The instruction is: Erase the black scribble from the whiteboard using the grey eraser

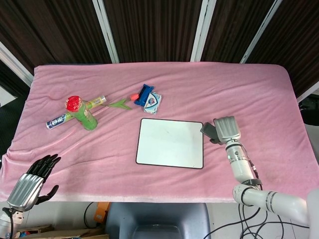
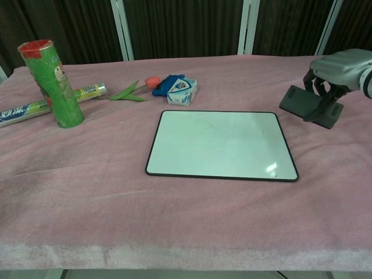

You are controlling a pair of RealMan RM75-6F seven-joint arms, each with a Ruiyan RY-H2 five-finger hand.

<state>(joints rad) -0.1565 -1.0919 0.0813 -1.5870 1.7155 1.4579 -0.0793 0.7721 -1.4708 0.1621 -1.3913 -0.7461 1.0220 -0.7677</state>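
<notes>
Nearest you, your left hand [image 1: 31,183] is hanging off the near-left corner of the table [image 1: 259,94], fingers spread apart and holding nothing. It is showing only in the head view.

Further in, your right hand [image 2: 338,71] is gripping the grey eraser [image 2: 308,106], fingers curled over its top. You are holding it just off the right edge of the whiteboard [image 2: 221,143], over the pink cloth, not over the board. In the head view the eraser [image 1: 210,132] is peeking out at the left of the hand [image 1: 227,130], right beside the board's upper right corner. Whether the eraser is touching the cloth or floating just above it, you cannot tell from either view.

The whiteboard [image 1: 170,143] is lying flat in the middle of the table, its surface looking white with only faint grey traces and no black scribble showing.

Behind the board, a small blue and white box [image 2: 181,91] is sitting next to a blue packet [image 2: 167,81] and a tulip [image 2: 138,89] lying on its side. Off to the far left, a green can with a red lid [image 2: 56,83] is standing upright, with a tube [image 2: 51,103] lying behind it.
</notes>
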